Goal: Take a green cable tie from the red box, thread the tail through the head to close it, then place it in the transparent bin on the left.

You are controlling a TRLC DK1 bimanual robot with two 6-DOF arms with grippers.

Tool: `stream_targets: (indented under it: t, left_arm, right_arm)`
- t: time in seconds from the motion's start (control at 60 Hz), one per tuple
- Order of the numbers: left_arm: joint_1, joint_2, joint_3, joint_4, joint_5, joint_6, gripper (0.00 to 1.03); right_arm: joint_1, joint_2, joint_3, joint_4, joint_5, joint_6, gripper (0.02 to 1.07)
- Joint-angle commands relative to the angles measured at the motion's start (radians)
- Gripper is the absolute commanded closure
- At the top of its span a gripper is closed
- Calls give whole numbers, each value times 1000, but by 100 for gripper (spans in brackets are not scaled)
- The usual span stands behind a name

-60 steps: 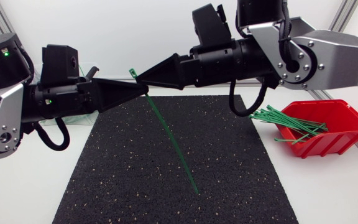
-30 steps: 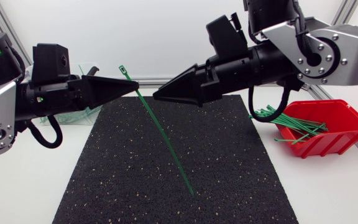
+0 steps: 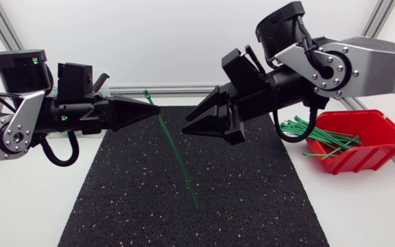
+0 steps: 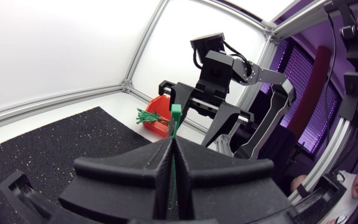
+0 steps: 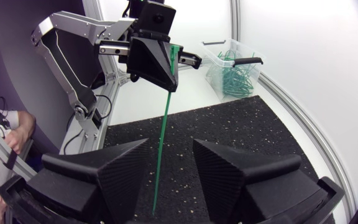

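My left gripper (image 3: pixel 154 108) is shut on a green cable tie (image 3: pixel 177 154) just below its head, above the mat's far edge. The tail hangs slanting down towards the mat. In the left wrist view the tie's head (image 4: pixel 176 112) sticks up from between the closed fingers of the left gripper (image 4: pixel 171 144). My right gripper (image 3: pixel 186 122) stands open a little to the right of the tie, touching nothing. In the right wrist view the tie (image 5: pixel 164 127) runs ahead of the gap of the right gripper (image 5: pixel 169 158). The red box (image 3: pixel 379 147) holds several green ties (image 3: pixel 321 134).
A black speckled mat (image 3: pixel 252 195) covers the table's middle. The transparent bin (image 5: pixel 232 65), with green ties inside, stands at the far left behind my left arm. The red box sits at the right edge, beside the mat.
My right gripper has opened, let go of the tie and drawn back to the right. The left gripper keeps the tie and has shifted slightly.
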Motion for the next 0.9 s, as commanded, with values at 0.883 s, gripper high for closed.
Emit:
stream_targets:
  t: [0.883]
  left_arm:
    - [-82,76,142,-222,124,229,100]
  right_arm:
    - [-42,117,99,-22,-223,201,60]
